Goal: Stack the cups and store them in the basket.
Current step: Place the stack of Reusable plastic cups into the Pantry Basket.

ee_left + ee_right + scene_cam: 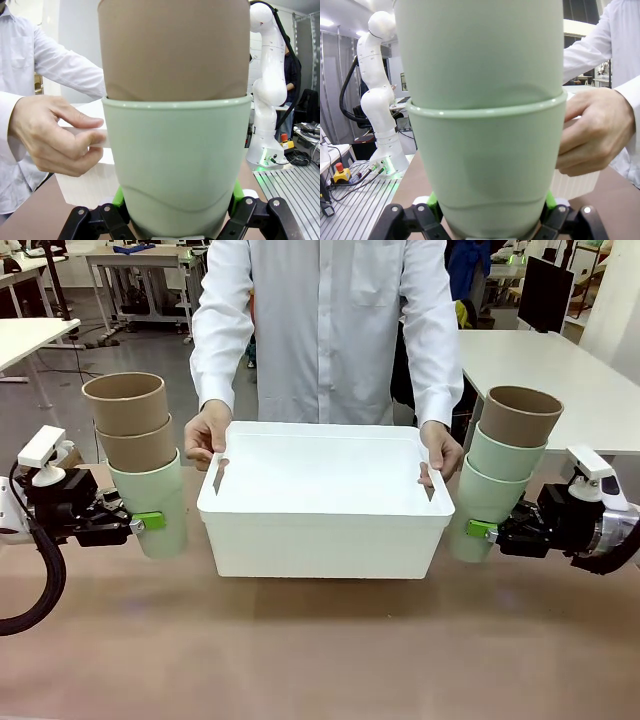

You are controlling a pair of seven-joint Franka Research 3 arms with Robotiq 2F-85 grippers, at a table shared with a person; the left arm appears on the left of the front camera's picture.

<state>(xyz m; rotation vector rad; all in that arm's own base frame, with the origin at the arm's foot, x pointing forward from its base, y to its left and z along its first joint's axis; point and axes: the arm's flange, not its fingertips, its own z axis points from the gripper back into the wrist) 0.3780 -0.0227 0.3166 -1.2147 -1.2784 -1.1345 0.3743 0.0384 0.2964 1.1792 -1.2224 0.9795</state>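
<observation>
Above the brown table (320, 660), our left gripper (150, 522) clenches one cup stack (140, 460), our right gripper (480, 529) the other stack (505, 470), flanking the basket (320, 535) for loading.

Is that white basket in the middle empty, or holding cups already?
Empty: the basket shows a bare white floor; the left cup stack and right cup stack are outside it.

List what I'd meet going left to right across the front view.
left pincer → two tan cups in a mint one → basket → tan cup in two mint ones → right pincer
</observation>
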